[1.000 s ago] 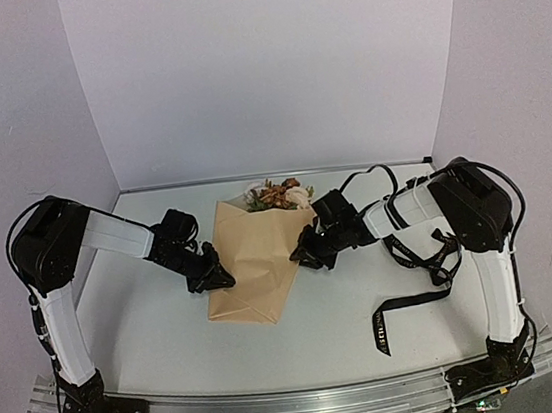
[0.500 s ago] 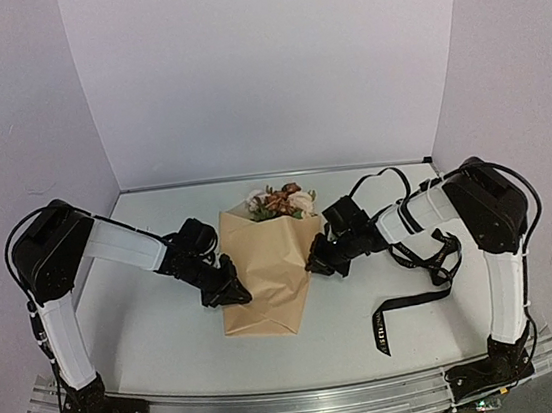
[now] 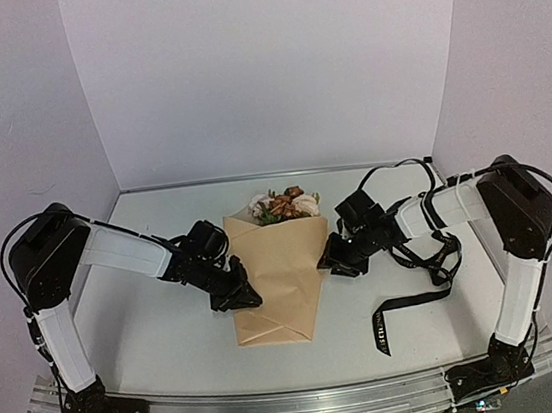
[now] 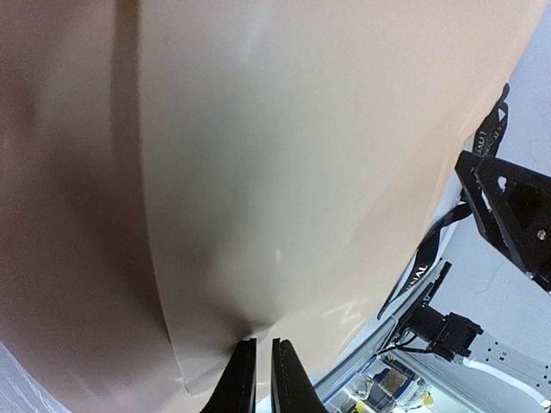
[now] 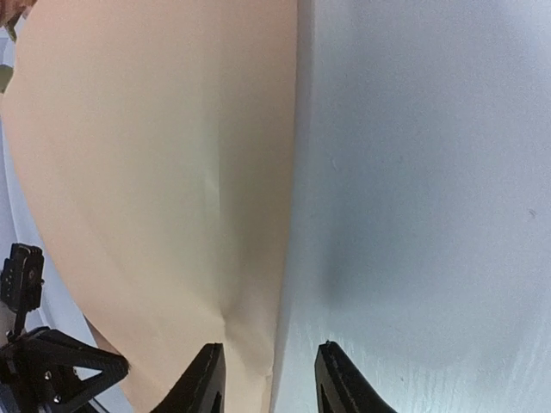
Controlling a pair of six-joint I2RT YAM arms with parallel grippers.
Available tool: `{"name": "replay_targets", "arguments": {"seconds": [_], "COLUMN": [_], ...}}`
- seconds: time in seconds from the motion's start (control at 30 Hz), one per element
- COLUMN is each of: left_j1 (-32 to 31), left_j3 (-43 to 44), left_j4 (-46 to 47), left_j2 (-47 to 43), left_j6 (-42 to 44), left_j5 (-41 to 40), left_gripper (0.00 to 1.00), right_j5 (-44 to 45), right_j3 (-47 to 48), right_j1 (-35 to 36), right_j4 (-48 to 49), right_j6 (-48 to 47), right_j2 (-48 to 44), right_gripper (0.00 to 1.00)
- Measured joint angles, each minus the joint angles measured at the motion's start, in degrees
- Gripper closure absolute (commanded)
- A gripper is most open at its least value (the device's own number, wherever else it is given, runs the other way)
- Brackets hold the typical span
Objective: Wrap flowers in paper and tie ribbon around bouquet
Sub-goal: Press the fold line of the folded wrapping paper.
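Observation:
The bouquet lies mid-table, a tan paper (image 3: 277, 277) cone with its narrow end toward the arms. The flowers (image 3: 284, 205) show cream and orange-brown above its far, wide end. My left gripper (image 3: 247, 299) is shut on the paper's left edge. In the left wrist view the paper (image 4: 258, 172) puckers at that gripper (image 4: 263, 344). My right gripper (image 3: 332, 265) stands open at the cone's right edge. In the right wrist view the paper (image 5: 155, 172) edge runs between the spread right gripper (image 5: 269, 348), which holds nothing. The black ribbon (image 3: 409, 302) lies loose on the table to the right.
The white table (image 3: 151, 333) ends at a metal rail along the near edge. White walls close in the back and both sides. Black cable loops (image 3: 433, 253) hang by the right arm, just above the ribbon.
Both arms have moved right and nearer, dragging the bouquet to the table's middle with its narrow end swung nearer. The right gripper has opened and let go of the paper's right edge.

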Motion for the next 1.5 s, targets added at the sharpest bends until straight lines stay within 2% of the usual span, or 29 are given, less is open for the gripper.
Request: {"name": "replay_targets", "arguments": {"seconds": [0.27, 0.4, 0.6, 0.83, 1.17, 1.5], "left_j1": [0.77, 2.62, 6.18, 8.61, 8.4, 5.97], "left_j3": [2.2, 2.37, 1.95, -4.26, -15.08, -16.9], "left_j4": [-1.01, -1.31, -1.15, 1.56, 4.01, 8.84], "left_j2": [-0.02, -0.74, -3.54, -6.86, -12.86, -9.25], "left_j6": [0.77, 1.41, 2.54, 3.19, 3.62, 3.14], "left_j5": [0.01, 0.38, 2.83, 7.23, 10.66, 13.69], "left_gripper": [0.9, 0.89, 0.88, 0.89, 0.87, 0.89], "right_j5": [1.91, 1.14, -3.13, -5.58, -6.99, -7.34], "right_j3": [0.12, 3.25, 5.98, 9.73, 11.9, 11.96], "right_j1": [5.02, 9.82, 14.41, 16.26, 16.66, 16.77], "right_j4": [-3.93, -3.46, 3.56, 7.45, 10.71, 11.81], "right_j6": [0.36, 1.92, 6.79, 11.32, 13.66, 14.03], "right_j2": [-7.23, -4.86, 3.01, 10.6, 13.87, 14.58], "right_gripper": [0.64, 0.67, 0.69, 0.72, 0.72, 0.73]}}
